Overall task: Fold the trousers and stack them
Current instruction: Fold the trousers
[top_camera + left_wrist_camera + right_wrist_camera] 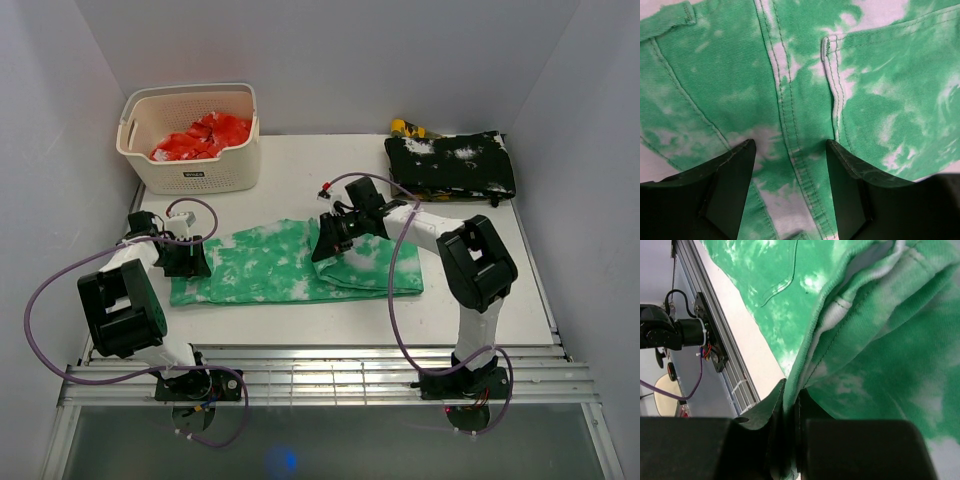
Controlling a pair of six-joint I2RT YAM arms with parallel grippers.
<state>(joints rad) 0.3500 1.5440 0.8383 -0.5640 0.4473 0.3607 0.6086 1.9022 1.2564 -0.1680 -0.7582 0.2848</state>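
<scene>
- Folding step in hand, by my judgement: right gripper (330, 243) pinches a hem of the trousers (270, 268), which lie doubled over at mid-table; stacking not begun.
- Next move calls for laying that hem flat toward the waist end; then releasing.
- Left gripper (187, 262) spread, pointing down over the waist end; right arm reaches leftward.

Robotics lab (white enclosure walls (330, 60), rail-mounted arms (470, 262))

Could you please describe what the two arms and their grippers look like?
Both the left arm and right arm pair blocky black joint housings with white links. A purple cable loops along each. The left gripper and right gripper are black, with flat, wedge-shaped fingers.
</scene>
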